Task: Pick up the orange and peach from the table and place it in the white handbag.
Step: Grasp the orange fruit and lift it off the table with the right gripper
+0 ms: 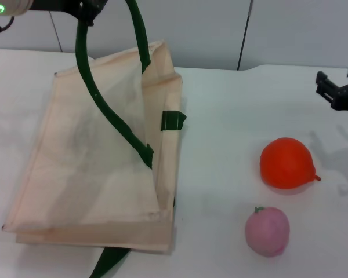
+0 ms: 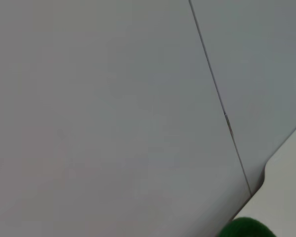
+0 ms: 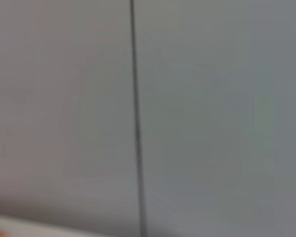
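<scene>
The left tool (image 1: 84,14) apparently clamped the white handbag's (image 1: 93,168) green handle (image 1: 87,69); the right tool (image 1: 336,92) hung apart at the desk (image 1: 232,116) edge.

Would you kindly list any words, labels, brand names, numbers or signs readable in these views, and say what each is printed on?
None: no readable text shows in any view.
white handbag: plain fabric, with unprinted green tabs.
orange and peach: unmarked.
left gripper, holding up a handle, and right gripper: no lettering visible.
</scene>
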`<state>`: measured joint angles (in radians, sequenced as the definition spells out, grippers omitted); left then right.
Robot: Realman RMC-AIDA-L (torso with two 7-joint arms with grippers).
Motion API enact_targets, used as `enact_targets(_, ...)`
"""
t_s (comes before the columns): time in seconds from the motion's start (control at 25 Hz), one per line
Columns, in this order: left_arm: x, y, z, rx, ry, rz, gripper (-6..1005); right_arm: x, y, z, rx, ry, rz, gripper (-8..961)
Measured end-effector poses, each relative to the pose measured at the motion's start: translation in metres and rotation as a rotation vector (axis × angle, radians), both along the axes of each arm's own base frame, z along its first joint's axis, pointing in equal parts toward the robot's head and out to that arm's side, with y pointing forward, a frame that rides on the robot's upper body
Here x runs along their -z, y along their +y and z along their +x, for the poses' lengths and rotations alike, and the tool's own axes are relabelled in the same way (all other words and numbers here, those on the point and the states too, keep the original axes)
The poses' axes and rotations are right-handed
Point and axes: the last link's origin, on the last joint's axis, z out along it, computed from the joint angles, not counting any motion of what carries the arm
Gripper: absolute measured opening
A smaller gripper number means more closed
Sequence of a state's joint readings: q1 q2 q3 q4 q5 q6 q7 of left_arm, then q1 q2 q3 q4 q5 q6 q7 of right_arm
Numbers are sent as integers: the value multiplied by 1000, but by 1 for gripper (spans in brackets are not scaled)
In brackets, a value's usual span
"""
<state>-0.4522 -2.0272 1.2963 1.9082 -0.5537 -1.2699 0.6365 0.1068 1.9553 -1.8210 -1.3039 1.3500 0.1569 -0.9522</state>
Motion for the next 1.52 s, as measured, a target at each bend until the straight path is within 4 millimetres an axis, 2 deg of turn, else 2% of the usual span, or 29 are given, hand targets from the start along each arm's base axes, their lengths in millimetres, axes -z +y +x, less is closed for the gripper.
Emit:
enact_targets(0.28,-3,-1,10,35,7,11,119,-21,0,14,31,66,-119,676)
enact_targets(0.4,-4,-3,15,53,14,11,119,-22,-2,15,25,66,-179,676)
enact_targets(0.68,-5,-2,21,72,18,11,119,-27,-7,14,6,62,-343,798)
enact_targets(1.0,-5,-2,23,73,22,4,119,-17,1,15,28,76,-537,822)
enact_targets(1.32,-5,-2,20,64,36,7,119,-3,5,16,54,29,-661,828)
enact_targets(1.52,-2,-2,17,53,49,-2,119,-4,7,15,61,10,-695,832)
